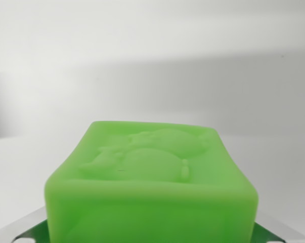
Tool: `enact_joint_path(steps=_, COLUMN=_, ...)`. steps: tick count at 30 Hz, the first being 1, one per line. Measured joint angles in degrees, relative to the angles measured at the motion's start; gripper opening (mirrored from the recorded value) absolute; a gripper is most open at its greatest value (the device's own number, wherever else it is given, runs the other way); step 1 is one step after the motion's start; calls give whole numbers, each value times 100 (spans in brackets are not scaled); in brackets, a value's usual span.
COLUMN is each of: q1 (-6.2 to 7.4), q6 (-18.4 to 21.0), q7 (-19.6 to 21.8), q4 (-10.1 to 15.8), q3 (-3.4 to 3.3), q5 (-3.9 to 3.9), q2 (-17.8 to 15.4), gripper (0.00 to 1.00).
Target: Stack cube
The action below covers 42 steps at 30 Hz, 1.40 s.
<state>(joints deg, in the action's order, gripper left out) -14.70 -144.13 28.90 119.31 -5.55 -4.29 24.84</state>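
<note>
A green cube (152, 172) with a raised animal figure on its top face fills the lower middle of the wrist view, very close to the camera. My gripper (149, 230) is shut on the cube. Its metal fingertips (26, 230) show at the bottom corners, pressed against the cube's left and right sides and reflecting its green. No second cube is in view, and whatever lies under the cube is hidden.
Behind the cube a plain white tabletop shows, with a soft grey shadow band across it. No other objects or edges appear.
</note>
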Motion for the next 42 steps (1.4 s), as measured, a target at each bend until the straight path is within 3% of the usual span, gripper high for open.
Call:
enact_joint_path(steps=9, q1=46, q6=188, q7=59, q4=24, q3=-12, q5=41, q2=-229, gripper=0)
enact_joint_path(steps=42, q1=615, q6=419, q7=527, q4=221, q3=-11, q5=128, q2=-643, gripper=0)
